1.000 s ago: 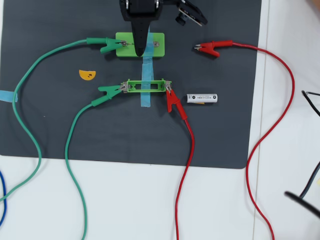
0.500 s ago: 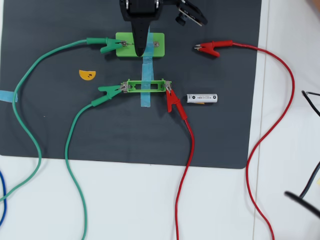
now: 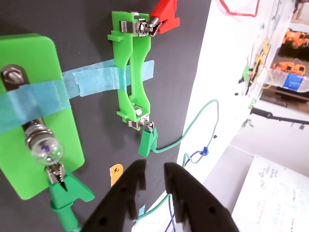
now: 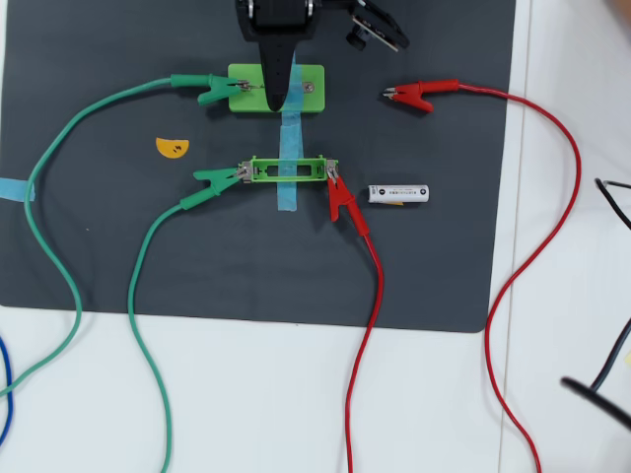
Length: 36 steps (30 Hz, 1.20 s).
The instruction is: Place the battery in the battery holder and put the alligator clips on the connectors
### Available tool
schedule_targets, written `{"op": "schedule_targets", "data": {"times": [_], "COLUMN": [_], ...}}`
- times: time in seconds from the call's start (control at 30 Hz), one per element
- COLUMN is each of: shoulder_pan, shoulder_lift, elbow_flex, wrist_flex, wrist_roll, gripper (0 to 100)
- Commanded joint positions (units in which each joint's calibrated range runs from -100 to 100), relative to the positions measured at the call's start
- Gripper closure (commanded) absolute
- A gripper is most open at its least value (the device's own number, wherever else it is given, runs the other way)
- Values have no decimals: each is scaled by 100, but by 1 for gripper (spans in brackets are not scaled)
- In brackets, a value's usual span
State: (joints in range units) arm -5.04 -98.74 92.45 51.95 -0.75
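Dark mat [image 4: 118,256] on a white table [image 4: 296,404], seen from overhead.

- Battery [image 4: 399,194] — lies flat on the mat, just right of the battery holder [image 4: 288,170], outside it, touching nothing.
- Battery holder — empty, taped down by a blue tape strip [image 4: 290,148] running across its middle. A green clip [image 4: 215,177] bites its left tab; a red clip [image 4: 341,198] bites its right tab. The wrist view shows the same holder [image 3: 131,72] with the red clip [image 3: 164,21] and green clip [image 3: 147,140] at opposite ends.
- Green block [image 4: 243,89] — carries a small bulb [image 3: 47,151]; another green clip [image 4: 212,91] grips its left end.
- Loose red clip [image 4: 414,95] — on the mat right of the block, attached to nothing.
- Gripper [image 3: 154,180] — above the block; jaws a narrow gap apart, holding nothing.
- Yellow half-disc [image 4: 172,147] — on the mat left of the holder.
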Motion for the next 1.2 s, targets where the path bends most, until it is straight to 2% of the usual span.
{"op": "schedule_targets", "data": {"times": [0.0, 0.23, 0.37, 0.5, 0.73, 0.97, 1.17], "shoulder_pan": [4, -46, -208, -602, -1954, -2429, -2651], "shoulder_lift": [-41, -7, 342, 1788, 4766, 7037, 8883], "elbow_flex": [-69, -192, -1113, -2131, -4447, -5885, -6797], "wrist_flex": [-17, -60, 18, -68, -825, -1280, -1203], "wrist_roll": [-11, -21, -188, -641, -1016, -1418, -1402], "gripper": [99, 99, 99, 99, 99, 99, 99]}}
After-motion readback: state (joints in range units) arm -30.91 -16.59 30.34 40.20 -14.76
